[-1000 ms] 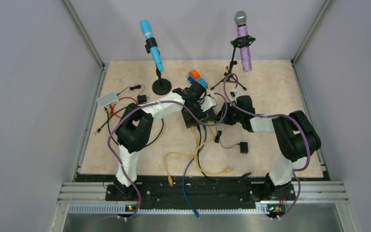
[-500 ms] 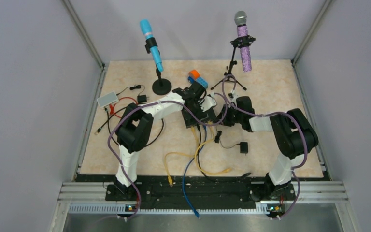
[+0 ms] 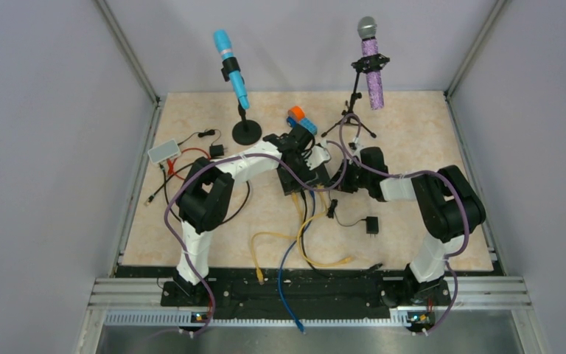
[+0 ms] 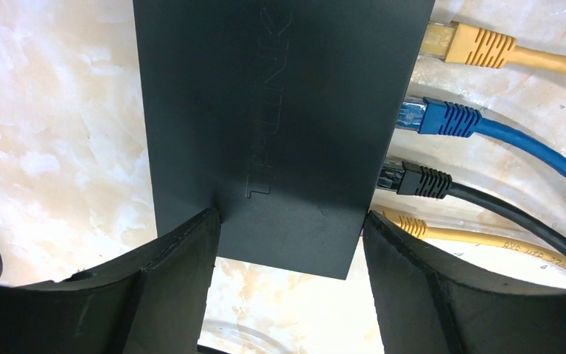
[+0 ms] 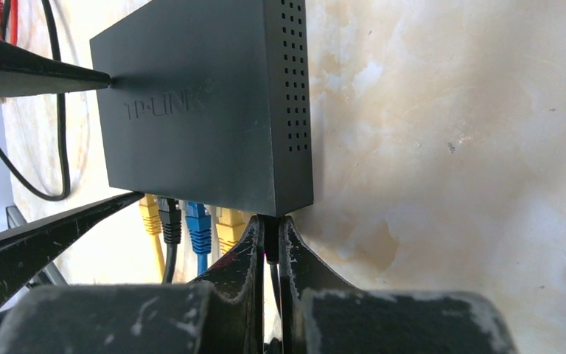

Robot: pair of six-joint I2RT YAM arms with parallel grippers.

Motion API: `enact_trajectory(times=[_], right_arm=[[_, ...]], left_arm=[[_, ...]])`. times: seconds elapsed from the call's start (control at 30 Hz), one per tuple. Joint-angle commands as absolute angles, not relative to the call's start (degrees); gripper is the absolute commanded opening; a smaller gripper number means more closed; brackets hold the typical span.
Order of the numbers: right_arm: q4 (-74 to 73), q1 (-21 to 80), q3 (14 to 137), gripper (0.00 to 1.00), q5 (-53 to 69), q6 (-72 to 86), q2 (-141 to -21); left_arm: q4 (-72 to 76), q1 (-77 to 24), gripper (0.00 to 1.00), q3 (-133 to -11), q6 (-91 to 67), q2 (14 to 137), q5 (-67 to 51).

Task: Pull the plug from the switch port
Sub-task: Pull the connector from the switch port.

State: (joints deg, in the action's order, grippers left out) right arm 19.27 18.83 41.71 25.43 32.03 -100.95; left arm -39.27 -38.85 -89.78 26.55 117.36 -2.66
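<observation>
1. My left jaws clamp the black switch point(image 4: 265, 110) across its sides, mid-tabletop point(image 3: 427, 133).
2. My right jaws pinch the black plug point(image 5: 271, 249), seated, I think, in the corner switch port.

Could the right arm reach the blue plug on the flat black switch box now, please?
Probably not: the right gripper is shut on a thin black plug, and a yellow plug blocks the blue plug.

Brand name on the black box point(image 5: 191, 110)
Embossed letters reading "TP-LINK" run across its flat top, in the same dark colour as the surface, legible in both wrist views.
</observation>
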Motion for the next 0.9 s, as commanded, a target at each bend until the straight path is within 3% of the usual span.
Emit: enact_trajectory(times=[0.0,0.23,0.5,0.63,0.87], right_arm=[[15.4,18.4,42.1,0.00,26.5,27.9,-101.3],[9.3,18.4,41.9,0.00,31.4,22.1,-100.9],[4.0,18.4,40.0,0.00,28.0,19.2,-97.6],[3.7,18.0,38.0,0.00,21.6,22.0,-93.2],[1.1,13.4,31.7,0.00,1.5,31.7,-72.5]], left_arm=[[-39.9,-37.1,0.75,-89.8,22.1,120.4,-4.2],[-40.5,-36.9,0.75,-89.7,20.2,122.9,-0.6],[-40.1,-36.6,0.75,-88.8,19.8,123.0,-0.5],[-39.4,-36.6,0.75,-88.3,19.6,122.2,-0.6],[-34.0,-36.7,0.78,-85.5,17.3,115.9,-3.1]])
